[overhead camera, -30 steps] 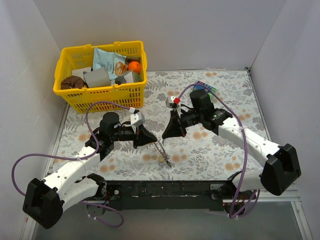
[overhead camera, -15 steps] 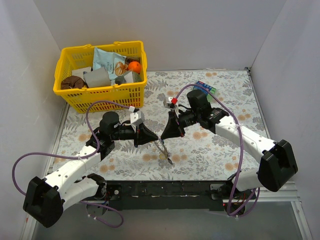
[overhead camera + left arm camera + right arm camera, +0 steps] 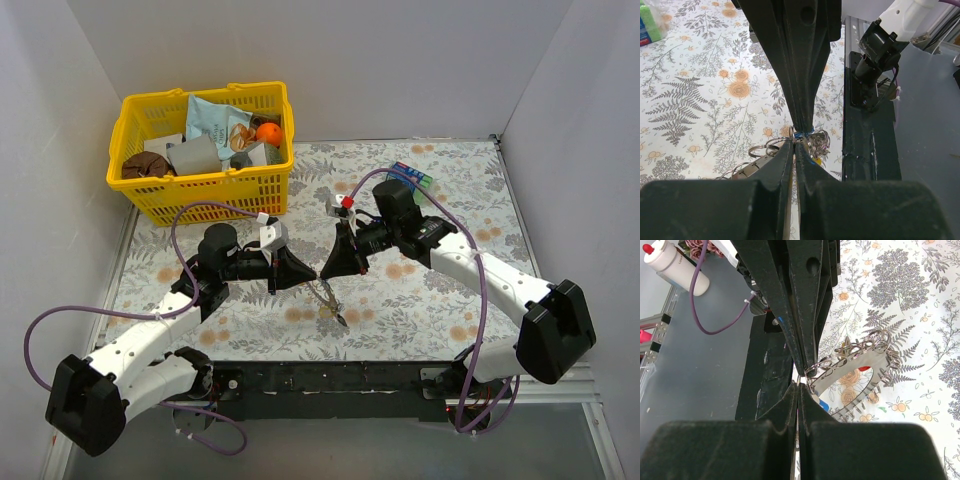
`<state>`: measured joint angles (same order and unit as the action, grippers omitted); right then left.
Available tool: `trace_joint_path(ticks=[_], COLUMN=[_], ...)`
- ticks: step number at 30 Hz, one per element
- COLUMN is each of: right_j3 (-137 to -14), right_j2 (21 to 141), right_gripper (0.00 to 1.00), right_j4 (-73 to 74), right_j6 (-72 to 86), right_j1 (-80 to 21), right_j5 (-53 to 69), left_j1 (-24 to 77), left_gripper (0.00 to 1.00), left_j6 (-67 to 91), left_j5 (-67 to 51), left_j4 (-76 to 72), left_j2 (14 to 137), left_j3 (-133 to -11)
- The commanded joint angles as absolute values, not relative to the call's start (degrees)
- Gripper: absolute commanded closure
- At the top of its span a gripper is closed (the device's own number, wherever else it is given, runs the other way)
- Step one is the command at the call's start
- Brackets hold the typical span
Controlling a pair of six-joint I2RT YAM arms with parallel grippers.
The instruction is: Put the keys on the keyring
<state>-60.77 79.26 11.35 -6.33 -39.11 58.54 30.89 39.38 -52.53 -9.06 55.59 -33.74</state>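
My left gripper [image 3: 313,277] and right gripper [image 3: 326,272] meet tip to tip above the table's near middle. The keyring [image 3: 327,297], a flat silvery hoop with a ridged edge and several small rings, hangs below them. In the left wrist view my left gripper [image 3: 794,143] is shut, with the keyring [image 3: 757,161] at its tip. In the right wrist view my right gripper [image 3: 798,385] is shut on a small ring, beside the keyring [image 3: 865,360]. The keys dangle there: blue [image 3: 823,405], red [image 3: 865,368], yellow [image 3: 816,161], and as a bunch in the top view [image 3: 340,320].
A yellow basket [image 3: 135,185] holding a blue-green packet [image 3: 212,122], an orange and other items stands at the back left. A small blue-green box [image 3: 412,174] lies at the back right. The black base rail [image 3: 330,378] runs along the near edge.
The grippers have closed in until their tips touch. The right gripper moved slightly left and back. The hanging keyring has swung a little under them.
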Motion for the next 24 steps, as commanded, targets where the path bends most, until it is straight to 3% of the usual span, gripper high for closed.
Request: trace_joint_path(ticks=[1,24], right_j3=[-62.75,-61.08], right_j2=[77.17,76.38], right_gripper=[0.99,0.99], right_j4=[8.0,7.47], right_j6=[-6.15,-5.71], right_j1=[-39.2,-39.11], right_j5=[57.22,55.19], left_j1=[31.38,31.38], left_gripper=[1.0,1.0], left_j6=[39.02,38.94], left_j5=[-53.96,-53.44], left_j4=[-10.99,-10.99], left_j2=[53.61,51.77], left_j3=[-34.1,-33.4])
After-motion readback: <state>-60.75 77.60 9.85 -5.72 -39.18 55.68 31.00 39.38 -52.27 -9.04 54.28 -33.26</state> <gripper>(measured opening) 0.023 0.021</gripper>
